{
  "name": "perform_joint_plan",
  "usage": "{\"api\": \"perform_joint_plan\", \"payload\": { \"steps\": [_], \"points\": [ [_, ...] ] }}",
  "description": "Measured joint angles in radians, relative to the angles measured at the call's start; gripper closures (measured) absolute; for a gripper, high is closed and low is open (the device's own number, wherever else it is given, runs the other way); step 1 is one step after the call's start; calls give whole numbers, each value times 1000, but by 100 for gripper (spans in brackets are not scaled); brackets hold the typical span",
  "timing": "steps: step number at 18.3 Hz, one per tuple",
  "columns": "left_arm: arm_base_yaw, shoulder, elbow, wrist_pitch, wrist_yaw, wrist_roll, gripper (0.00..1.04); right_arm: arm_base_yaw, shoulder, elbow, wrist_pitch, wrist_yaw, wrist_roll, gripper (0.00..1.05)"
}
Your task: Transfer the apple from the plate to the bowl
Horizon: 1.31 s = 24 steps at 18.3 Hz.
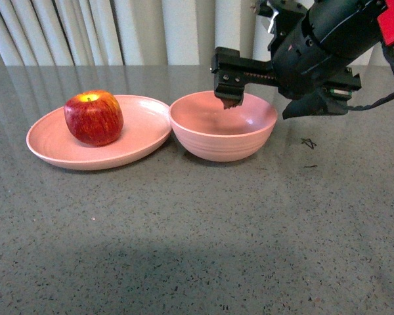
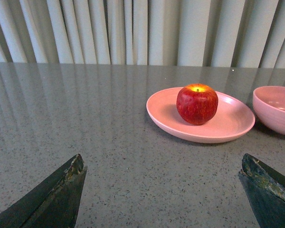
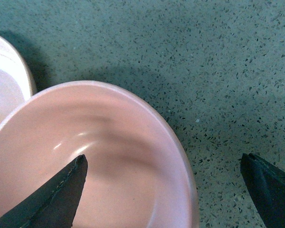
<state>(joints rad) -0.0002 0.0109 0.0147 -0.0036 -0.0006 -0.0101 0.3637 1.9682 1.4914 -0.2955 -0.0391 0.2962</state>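
**The apple is not picked up yet**

The apple (image 1: 93, 118) sits on the left part of the plate (image 1: 141, 131), with its stem dip up. The bowl (image 1: 223, 141) is just to the right of the plate. Their rims are so close that we cannot tell if they touch. Nothing is in the bowl.

Our right tool (image 3: 164, 159) is spread wide and holds nothing. It hangs over the right side of the bowl, with one finger above the inside and the other out past the rim. Our left tool (image 2: 162, 159) is wide too and holds nothing. It is low over the desk (image 1: 197, 230), left of the plate, and looks at the apple.

We think the step now is the reach for the apple. Next, a tool needs to go around the apple and close on it gently.

From the right, we should stay above both rims. The desk on the left and near side gives lots of room.
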Motion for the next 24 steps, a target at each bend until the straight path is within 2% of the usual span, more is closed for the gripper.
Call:
{"api": "perform_joint_plan", "payload": {
  "steps": [8, 9, 10, 11, 13, 16, 17, 18, 19, 20, 24],
  "points": [
    [0, 0, 0, 0, 0, 0, 7, -27, -99, -51, 34, -34, -1, 7],
    [0, 0, 0, 0, 0, 0, 7, -74, -245, -199, 135, -92, -1, 7],
    [0, 0, 0, 0, 0, 0, 7, -143, -534, -473, 347, -111, -24, 7],
    [0, 0, 0, 0, 0, 0, 7, -186, -769, -676, 465, -105, -56, 7],
    [0, 0, 0, 0, 0, 0, 7, -216, -960, -839, 473, -101, -93, 7],
    [0, 0, 0, 0, 0, 0, 7, -266, -1109, -960, 449, -108, -103, 7],
    [0, 0, 0, 0, 0, 0, 7, -259, -1151, -1022, 562, -26, -137, 13],
    [0, 0, 0, 0, 0, 0, 7, -294, -1223, -1097, 645, 24, -190, 24],
    [0, 0, 0, 0, 0, 0, 7, -355, -1295, -1161, 652, 31, -232, 35],
    [0, 0, 0, 0, -2, 0, 7, -377, -1352, -1219, 640, 51, -251, 46],
    [0, 0, 0, 0, 0, 0, 7, -364, -1523, -1332, 578, 39, -279, 90]
  ]
}}
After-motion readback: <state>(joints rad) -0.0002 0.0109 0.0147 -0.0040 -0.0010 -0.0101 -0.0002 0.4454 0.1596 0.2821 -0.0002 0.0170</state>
